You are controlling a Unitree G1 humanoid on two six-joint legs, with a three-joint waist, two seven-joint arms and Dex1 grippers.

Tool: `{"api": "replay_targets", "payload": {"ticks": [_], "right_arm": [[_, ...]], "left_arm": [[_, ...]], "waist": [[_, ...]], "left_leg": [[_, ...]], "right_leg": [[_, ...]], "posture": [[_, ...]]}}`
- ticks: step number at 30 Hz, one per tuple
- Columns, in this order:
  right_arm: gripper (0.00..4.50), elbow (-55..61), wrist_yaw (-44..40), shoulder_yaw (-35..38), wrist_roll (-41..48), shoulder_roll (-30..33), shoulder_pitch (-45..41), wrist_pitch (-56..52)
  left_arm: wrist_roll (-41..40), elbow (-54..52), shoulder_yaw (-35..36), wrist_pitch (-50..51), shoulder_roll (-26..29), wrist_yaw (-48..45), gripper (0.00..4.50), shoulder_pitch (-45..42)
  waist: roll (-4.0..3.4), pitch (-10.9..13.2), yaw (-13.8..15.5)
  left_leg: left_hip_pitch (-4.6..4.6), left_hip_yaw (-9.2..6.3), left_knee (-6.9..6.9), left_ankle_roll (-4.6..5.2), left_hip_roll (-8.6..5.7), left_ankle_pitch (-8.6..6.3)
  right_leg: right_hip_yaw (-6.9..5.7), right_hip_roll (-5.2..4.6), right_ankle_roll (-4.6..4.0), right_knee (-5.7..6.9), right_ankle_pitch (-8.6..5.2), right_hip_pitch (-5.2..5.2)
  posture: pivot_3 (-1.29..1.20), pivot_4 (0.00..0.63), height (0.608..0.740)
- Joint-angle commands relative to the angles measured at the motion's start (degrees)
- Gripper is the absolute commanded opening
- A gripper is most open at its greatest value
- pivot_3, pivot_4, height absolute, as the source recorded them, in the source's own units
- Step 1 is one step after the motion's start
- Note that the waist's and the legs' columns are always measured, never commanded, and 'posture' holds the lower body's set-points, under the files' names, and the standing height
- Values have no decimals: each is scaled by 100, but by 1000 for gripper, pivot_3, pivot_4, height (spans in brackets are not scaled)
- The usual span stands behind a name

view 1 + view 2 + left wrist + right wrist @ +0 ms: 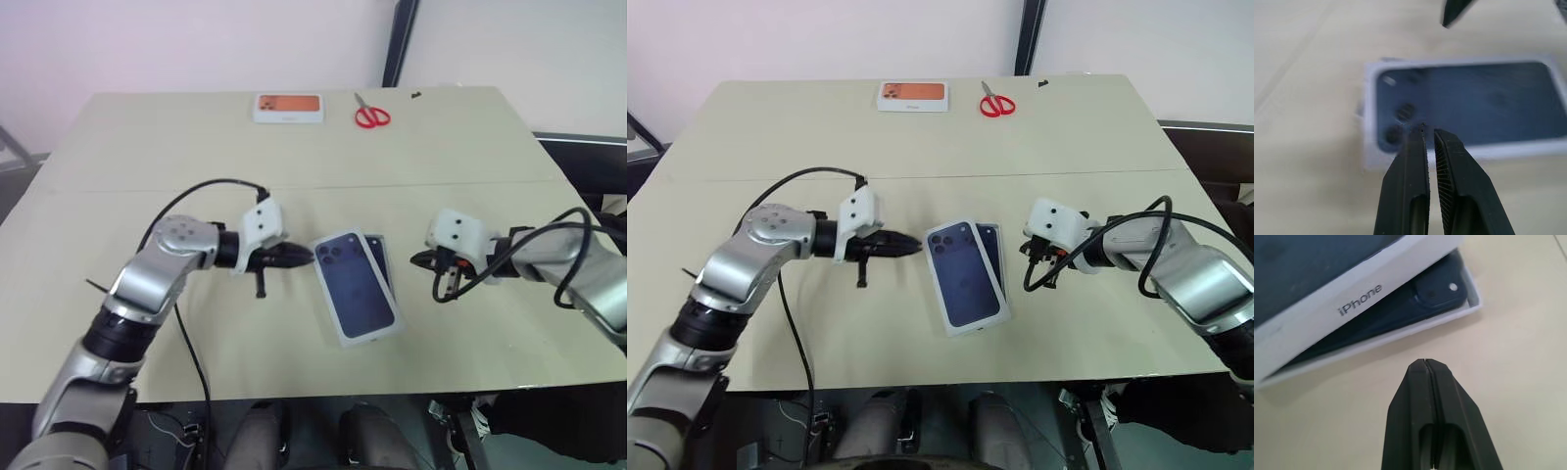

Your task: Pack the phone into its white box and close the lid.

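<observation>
Most of the phone [1437, 293] is hidden under the lid [355, 286]; my right wrist view shows just its camera corner and one long edge. It lies inside the white box [1469, 308], mid-table. The lid sits askew on top, tilted, offset to my left, not seated. My left pincer [299, 257] is closed on nothing, tips just beside the lid's far-left corner. My right pincer [1425, 364] is closed and empty, near the box's right side, not touching. 2 items at the far edge: orange-topped box [288, 107], red scissors [371, 114]
</observation>
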State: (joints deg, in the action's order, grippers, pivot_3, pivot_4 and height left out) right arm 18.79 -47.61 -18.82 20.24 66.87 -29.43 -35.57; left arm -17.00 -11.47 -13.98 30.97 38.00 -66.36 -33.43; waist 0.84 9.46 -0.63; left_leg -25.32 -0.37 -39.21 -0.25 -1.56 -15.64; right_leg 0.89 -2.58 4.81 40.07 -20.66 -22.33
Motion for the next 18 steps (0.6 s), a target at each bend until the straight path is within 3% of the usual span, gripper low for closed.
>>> {"api": "replay_targets", "payload": {"ticks": [1, 5, 18], "right_arm": [[29, 40, -271, -27, -650, -46, -70, 437], [29, 51, -472, 43, -901, -247, -64, 461], [29, 435, -672, 65, -1506, -588, 70, 319]], "left_arm": [[180, -190, -291, -82, 188, -218, 364, -109], [996, 54, -946, -353, 378, -224, 364, -265], [1687, 791, -1228, -441, -639, 481, 364, -607]], "waist": [[0, 0, 19], [0, 0, 3], [0, 0, 18]], "left_leg": [[0, 0, 0, 0, 0, 0], [0, 0, -1, 1, -2, 0], [-1, 0, -2, 1, -2, 0]], "right_leg": [[0, 0, 0, -1, 0, 1], [0, -1, 0, -2, 0, 2], [0, 0, 0, 1, 0, 1]], "posture": [[0, 150, 740], [0, 150, 740], [0, 150, 740]]}}
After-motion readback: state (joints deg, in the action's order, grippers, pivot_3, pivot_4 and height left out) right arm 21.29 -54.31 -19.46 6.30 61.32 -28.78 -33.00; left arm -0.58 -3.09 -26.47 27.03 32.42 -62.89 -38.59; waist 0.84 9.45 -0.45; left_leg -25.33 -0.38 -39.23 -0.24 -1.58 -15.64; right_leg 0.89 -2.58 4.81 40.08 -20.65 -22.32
